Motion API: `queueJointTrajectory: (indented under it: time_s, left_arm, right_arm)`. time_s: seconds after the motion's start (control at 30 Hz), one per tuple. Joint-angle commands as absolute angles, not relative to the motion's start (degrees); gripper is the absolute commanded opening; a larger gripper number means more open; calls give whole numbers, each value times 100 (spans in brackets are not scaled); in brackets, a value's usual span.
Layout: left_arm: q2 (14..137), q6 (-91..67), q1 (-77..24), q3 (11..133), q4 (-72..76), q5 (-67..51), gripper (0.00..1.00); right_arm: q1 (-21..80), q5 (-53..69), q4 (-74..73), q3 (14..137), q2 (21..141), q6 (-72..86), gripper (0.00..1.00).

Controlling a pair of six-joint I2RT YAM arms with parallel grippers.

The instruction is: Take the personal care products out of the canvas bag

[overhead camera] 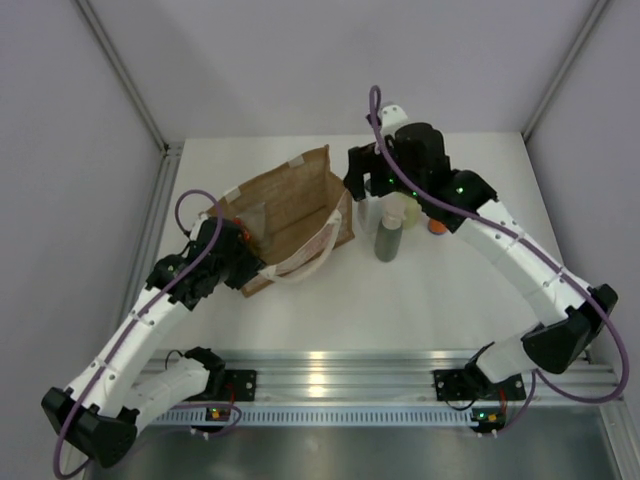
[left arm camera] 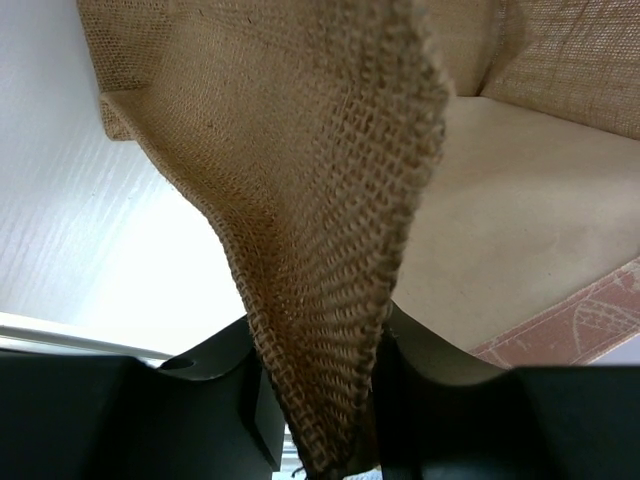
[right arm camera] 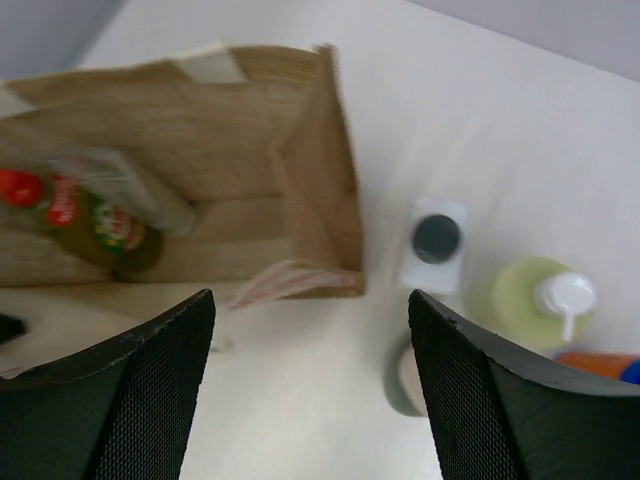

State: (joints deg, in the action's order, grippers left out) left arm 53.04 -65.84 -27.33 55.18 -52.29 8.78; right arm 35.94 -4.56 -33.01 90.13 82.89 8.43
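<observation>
The canvas bag [overhead camera: 290, 205] lies open on the table. My left gripper [overhead camera: 244, 262] is partly open around its near jute edge [left arm camera: 330, 300]; in the left wrist view [left arm camera: 330, 410] the fabric is between the black fingers. My right gripper [overhead camera: 360, 185] is open and empty, hovering above the bag's right end [right arm camera: 310, 330]. A yellow bottle with a red cap [right arm camera: 90, 215] lies inside the bag [right arm camera: 250, 130]. Right of the bag stand a white bottle with a dark cap [right arm camera: 435, 240], a pale yellow-green pump bottle [right arm camera: 535, 300], a grey-green bottle [overhead camera: 388, 240] and a blue-orange one [overhead camera: 437, 226].
The bag's off-white handle [overhead camera: 305, 262] loops out onto the table in front of it. Grey walls and frame posts close in the left, back and right sides. An aluminium rail [overhead camera: 330, 375] with both arm bases runs along the near edge.
</observation>
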Motion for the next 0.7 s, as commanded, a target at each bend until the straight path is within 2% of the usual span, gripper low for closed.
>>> queueJointTrajectory:
  time_s: [0.0, 0.17, 0.27, 0.3, 0.4, 0.5, 0.67]
  left_arm:
    - [5115, -6548, -2742, 5441, -5150, 993, 39]
    - [5159, -6504, -2733, 5458, -5203, 1116, 52]
    - [5229, -6443, -2733, 5616, -5256, 1230, 53]
    - [5256, -6434, -2733, 5651, -5273, 1257, 50]
    - [5309, -6451, -2733, 5713, -5282, 1283, 31]
    - [5282, -6504, -2733, 5625, -5282, 1240, 26]
    - [5133, -6749, -2733, 5292, -5274, 1152, 27]
  right_arm:
    - [4516, 334, -3393, 9641, 8445, 976, 75]
    - [5307, 650, -3357, 10071, 9403, 275, 76]
    - [5361, 756, -3357, 10519, 9869, 44, 76]
    - [5361, 782, -3357, 10599, 10070, -34, 76]
    - [5361, 861, -3358, 10758, 10361, -158, 75]
    - [5370, 949, -3349, 10872, 10677, -412, 76]
    - [5353, 888, -3349, 11416, 11232, -1554, 81]
